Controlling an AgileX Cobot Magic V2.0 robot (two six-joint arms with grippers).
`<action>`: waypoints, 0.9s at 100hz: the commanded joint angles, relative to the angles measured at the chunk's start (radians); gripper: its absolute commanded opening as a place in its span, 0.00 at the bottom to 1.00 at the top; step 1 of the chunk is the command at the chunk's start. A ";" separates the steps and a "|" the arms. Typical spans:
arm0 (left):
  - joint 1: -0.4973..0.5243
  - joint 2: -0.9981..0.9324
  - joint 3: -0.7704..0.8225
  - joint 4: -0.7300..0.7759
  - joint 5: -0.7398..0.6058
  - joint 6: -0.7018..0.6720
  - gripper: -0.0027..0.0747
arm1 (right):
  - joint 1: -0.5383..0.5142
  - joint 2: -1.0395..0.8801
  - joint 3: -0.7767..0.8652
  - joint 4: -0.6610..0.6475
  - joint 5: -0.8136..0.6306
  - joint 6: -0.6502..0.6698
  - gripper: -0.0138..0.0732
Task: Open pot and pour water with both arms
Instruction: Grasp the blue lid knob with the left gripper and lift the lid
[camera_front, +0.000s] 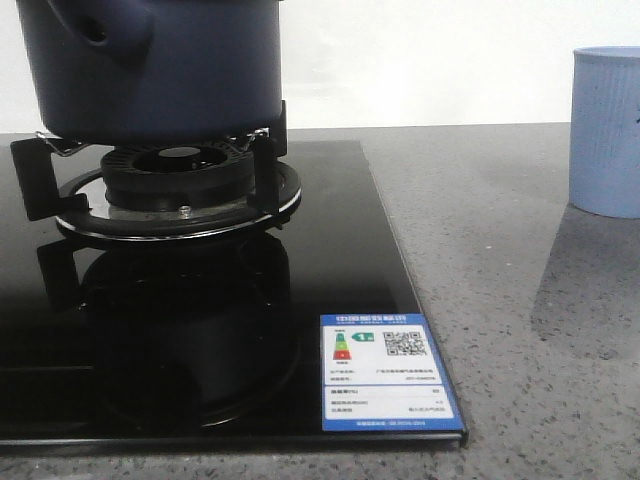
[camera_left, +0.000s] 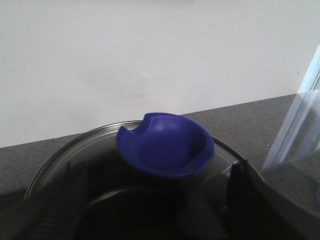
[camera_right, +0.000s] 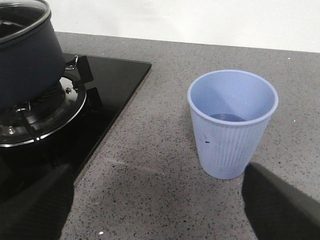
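The dark navy pot (camera_front: 160, 70) stands on the gas burner (camera_front: 180, 185); its top is cut off in the front view. It also shows in the right wrist view (camera_right: 25, 60) with its glass lid (camera_right: 22, 17) on. In the left wrist view the lid (camera_left: 75, 150) and its blue cupped knob (camera_left: 165, 147) fill the lower half. My left gripper (camera_left: 150, 212) is open just above the lid, one finger on each side, the knob just beyond them. My right gripper (camera_right: 157, 212) is open and empty over the counter, near the pale blue ribbed cup (camera_right: 232, 122), which holds a little water.
The black glass hob (camera_front: 200, 330) with an energy label (camera_front: 385, 370) covers the left of the grey speckled counter (camera_front: 520, 300). The cup (camera_front: 607, 130) stands at the right of the front view. A white wall runs behind.
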 joint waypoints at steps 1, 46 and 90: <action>-0.009 0.025 -0.054 -0.006 -0.082 -0.001 0.71 | 0.003 0.010 -0.035 0.010 -0.063 -0.012 0.87; -0.009 0.154 -0.137 0.003 -0.114 -0.001 0.71 | 0.003 0.010 -0.035 0.010 -0.063 -0.012 0.87; -0.009 0.154 -0.137 0.037 -0.114 -0.001 0.51 | 0.003 0.010 -0.035 0.010 -0.045 -0.012 0.87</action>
